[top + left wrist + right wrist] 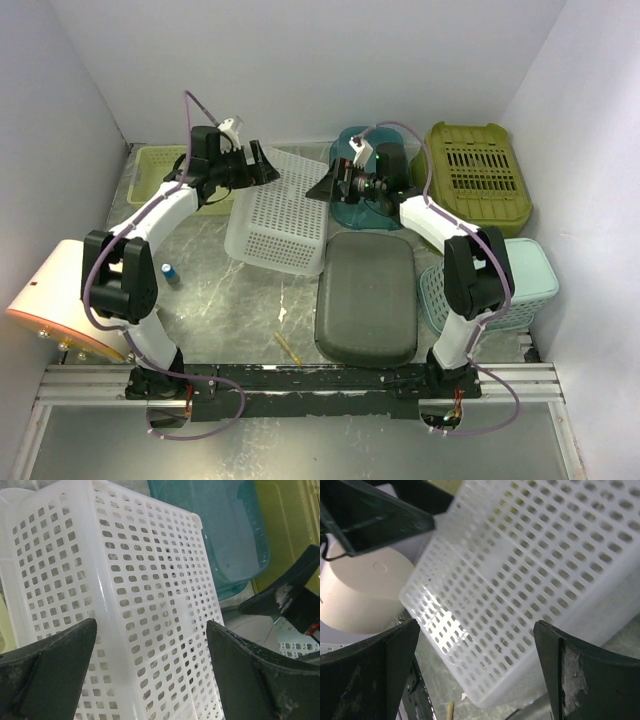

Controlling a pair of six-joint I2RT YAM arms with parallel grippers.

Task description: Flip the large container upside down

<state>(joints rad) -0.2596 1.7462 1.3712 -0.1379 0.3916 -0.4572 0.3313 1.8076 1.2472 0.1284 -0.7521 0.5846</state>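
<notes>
The large container, a white perforated basket (280, 215), lies in the middle of the table with a broad holed face upward. It fills the left wrist view (140, 605) and the right wrist view (530, 580). My left gripper (262, 165) hangs open just above the basket's far left corner, with nothing between its jaws (151, 625). My right gripper (322, 188) faces it from the basket's far right edge. It is also open and empty (477, 627). Neither gripper touches the basket.
A teal tub (360, 180) stands behind the right gripper. An olive basket (478, 175) sits at the back right and a pale green one (155, 170) at the back left. A dark grey tub (367, 295), mint basket (505, 285), small blue bottle (170, 272) and wooden stick (288, 347) lie nearer.
</notes>
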